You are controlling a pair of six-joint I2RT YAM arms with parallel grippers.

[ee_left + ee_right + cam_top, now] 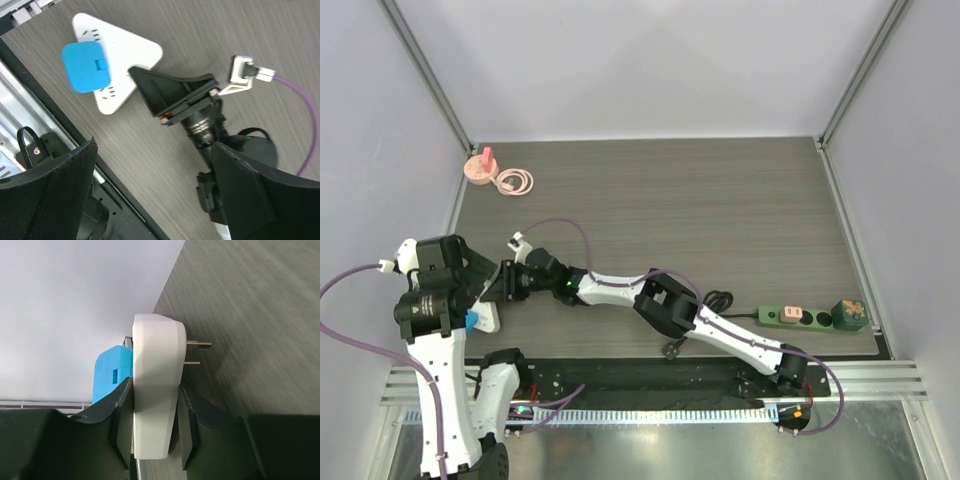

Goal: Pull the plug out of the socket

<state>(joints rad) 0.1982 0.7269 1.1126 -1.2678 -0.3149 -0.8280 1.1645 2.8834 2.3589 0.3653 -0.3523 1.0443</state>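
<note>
1. The table is a dark wood-grain surface enclosed by pale walls on the left, far and right sides
2. The right arm extends from its base at the near right edge, along the near edge, to the near left corner
3. The left arm rises at the near left corner, with its wrist above that corner
4. The socket, a long dark green power strip, lies flat at the near right corner, parallel to the near edge. Its black cord leaves the left end and loops beside the right arm
5. The white triangular adapter is at the near left corner. Its two metal prongs face the table; it cannot be determined whether they touch it
6. The right gripper has its jaws closed firmly on the two flat faces of the white triangular adapter, at one corner
7. The left gripper is above the adapter and apart from it. Its jaws are spread wide with nothing between them
8. The blue plug is seated in the upper face of the adapter, opposite the prongs
9. The pink plug is seated in the socket near its left end
10. A pink object and a coiled pink cable lie touching at the far left corner
</note>
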